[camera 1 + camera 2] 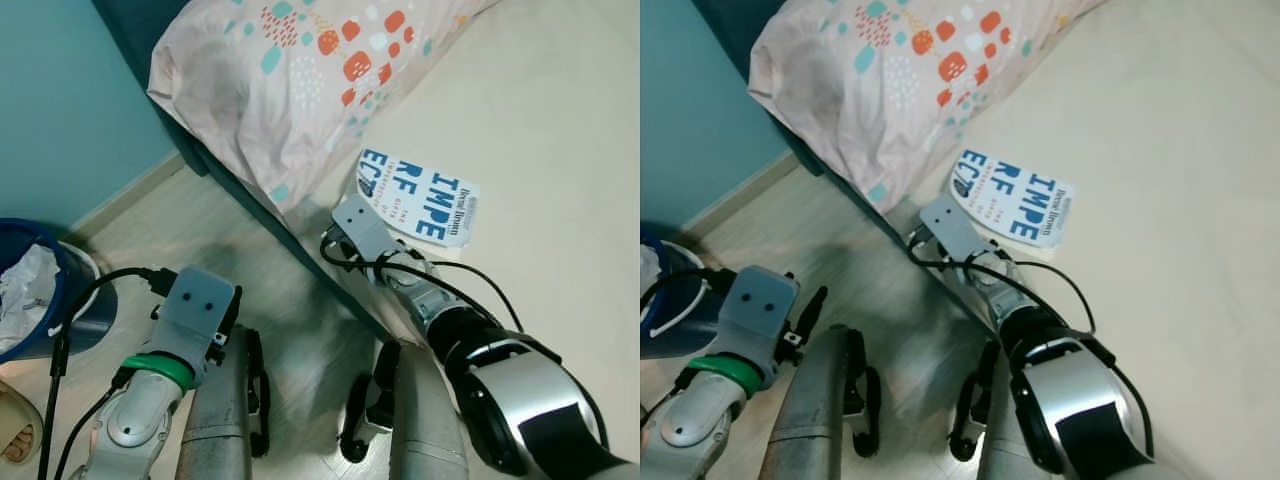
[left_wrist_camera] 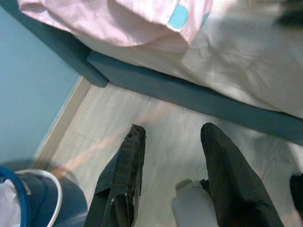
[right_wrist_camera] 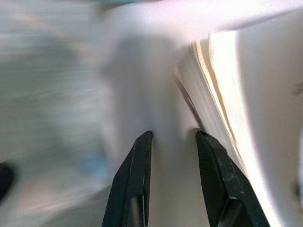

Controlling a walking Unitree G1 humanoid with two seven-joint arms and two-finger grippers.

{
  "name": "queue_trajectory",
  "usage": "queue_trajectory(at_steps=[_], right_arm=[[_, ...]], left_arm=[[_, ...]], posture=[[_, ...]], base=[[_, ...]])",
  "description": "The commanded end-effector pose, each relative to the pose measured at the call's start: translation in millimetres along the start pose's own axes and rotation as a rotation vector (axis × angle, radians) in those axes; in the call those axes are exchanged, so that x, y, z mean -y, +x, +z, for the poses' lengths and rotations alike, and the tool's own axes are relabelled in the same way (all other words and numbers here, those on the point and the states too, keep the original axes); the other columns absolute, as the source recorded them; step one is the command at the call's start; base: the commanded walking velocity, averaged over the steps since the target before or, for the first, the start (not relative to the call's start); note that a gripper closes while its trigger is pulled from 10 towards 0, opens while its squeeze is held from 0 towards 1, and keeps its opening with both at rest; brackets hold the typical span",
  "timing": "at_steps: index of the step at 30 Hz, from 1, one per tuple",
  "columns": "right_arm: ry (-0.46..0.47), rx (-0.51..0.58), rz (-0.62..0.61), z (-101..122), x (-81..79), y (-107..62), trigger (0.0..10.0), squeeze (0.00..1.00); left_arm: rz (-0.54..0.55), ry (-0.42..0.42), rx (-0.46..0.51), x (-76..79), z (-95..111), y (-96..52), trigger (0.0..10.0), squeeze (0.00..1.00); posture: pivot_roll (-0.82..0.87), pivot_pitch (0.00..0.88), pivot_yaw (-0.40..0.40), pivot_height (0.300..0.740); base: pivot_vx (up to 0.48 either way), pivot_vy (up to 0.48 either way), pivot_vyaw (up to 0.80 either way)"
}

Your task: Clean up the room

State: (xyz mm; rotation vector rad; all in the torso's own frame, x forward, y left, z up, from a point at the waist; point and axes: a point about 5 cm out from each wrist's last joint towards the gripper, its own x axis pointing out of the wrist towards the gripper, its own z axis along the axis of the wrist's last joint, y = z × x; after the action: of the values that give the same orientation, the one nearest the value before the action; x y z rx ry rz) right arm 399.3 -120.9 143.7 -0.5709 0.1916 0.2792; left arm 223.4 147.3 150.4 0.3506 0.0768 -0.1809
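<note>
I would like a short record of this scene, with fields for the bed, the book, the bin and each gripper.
bed: cream mattress on a dark teal frame, beside a teal wall
pillow: pink patterned pillow at the head of the bed
book: white book with blue letters, flat on the mattress near the pillow
bin: blue bin with crumpled paper, on the wooden floor
left gripper: open, above the floor near the bed frame, holding nothing
right gripper: open, at the book's edge, pages just ahead of the fingertips
</note>
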Motion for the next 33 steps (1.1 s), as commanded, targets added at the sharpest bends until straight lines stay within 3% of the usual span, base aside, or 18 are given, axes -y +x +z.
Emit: queue_trajectory(at_steps=[1,3,8,9,14,15,21,23,26,27,28,29,30,31,33], right_arm=[[0.007,-0.046,-0.087,-8.0,11.1,-1.7,10.0,0.0],[0.002,-0.078,-0.186,-13.3,30.6,-5.0,10.0,0.0],[0.011,-0.095,-0.24,-17.9,41.6,-7.8,10.0,0.0],[0.049,-0.073,-0.235,-15.9,42.5,-7.7,10.0,0.0],[0.082,-0.026,-0.156,-8.9,32.2,-4.9,10.0,0.0],[0.095,0.019,-0.07,-2.7,18.2,-2.5,10.0,0.0],[0.127,0.121,0.071,7.0,-5.8,-1.7,10.0,0.0],[0.213,0.216,0.098,13.9,-10.3,-3.6,10.0,0.0],[0.265,0.268,0.098,16.5,-11.0,-5.4,10.0,0.0],[0.363,0.341,0.087,18.8,-13.0,-9.2,10.0,0.0],[0.363,0.341,0.087,18.8,-13.0,-9.2,10.0,0.0],[0.454,0.397,0.071,17.8,-16.6,-14.1,10.0,0.0],[0.454,0.397,0.071,17.8,-16.6,-14.1,10.0,0.0],[0.523,0.436,0.05,13.1,-22.8,-20.9,10.0,0.0],[0.523,0.436,0.05,13.1,-22.8,-20.9,10.0,0.0]], left_arm=[[-0.003,0.005,-0.041,0.0,-6.8,-5.4,10.0,0.0],[0.001,0.005,-0.043,-0.8,-6.9,-4.3,10.0,0.0],[0.004,0.005,-0.042,-1.7,-7.3,-2.5,10.0,0.0],[0.007,0.003,-0.038,-1.9,-7.2,0.6,10.0,0.0],[0.009,-0.003,-0.032,-1.0,-7.1,4.6,10.0,0.0],[0.006,-0.01,-0.026,1.0,-7.0,8.9,10.0,0.0],[-0.004,-0.03,0.003,8.8,-3.4,20.8,10.0,0.0],[-0.007,-0.041,0.028,13.8,1.1,26.9,10.0,0.0],[-0.007,-0.044,0.04,15.6,2.8,30.7,10.0,0.0],[-0.006,-0.043,0.062,17.0,5.3,34.6,10.0,0.0],[-0.006,-0.043,0.062,17.0,5.3,34.6,10.0,0.0],[-0.004,-0.044,0.084,17.5,7.3,38.7,10.0,0.0],[-0.004,-0.044,0.084,17.5,7.3,38.7,10.0,0.0],[-0.001,-0.044,0.11,17.3,9.8,42.3,10.0,0.0],[-0.001,-0.044,0.11,17.3,9.8,42.3,10.0,0.0]], posture=[[0.34,0.424,0.072,0.615],[0.34,0.419,0.068,0.615],[0.33,0.411,0.066,0.615],[0.31,0.394,0.061,0.615],[0.29,0.38,0.053,0.615],[0.26,0.354,0.042,0.615],[0.23,0.317,0.026,0.615],[0.21,0.295,0.018,0.615],[0.2,0.271,0.013,0.615],[0.18,0.243,0.007,0.615],[0.18,0.243,0.007,0.615],[0.16,0.221,0.004,0.615],[0.16,0.221,0.004,0.615],[0.14,0.199,0.003,0.615],[0.14,0.199,0.003,0.615]], base=[[0.0,0.0,0.0],[0.0,0.0,0.0],[0.0,0.0,0.0],[0.0,0.0,0.0],[0.0,0.0,0.0],[0.0,0.0,0.0],[0.0,0.0,0.0],[0.0,0.0,0.0],[0.0,0.0,0.0],[0.0,0.0,0.0],[0.0,0.0,0.0],[0.0,0.0,0.0],[0.0,0.0,0.0],[0.0,0.0,0.0],[0.0,0.0,0.0]])
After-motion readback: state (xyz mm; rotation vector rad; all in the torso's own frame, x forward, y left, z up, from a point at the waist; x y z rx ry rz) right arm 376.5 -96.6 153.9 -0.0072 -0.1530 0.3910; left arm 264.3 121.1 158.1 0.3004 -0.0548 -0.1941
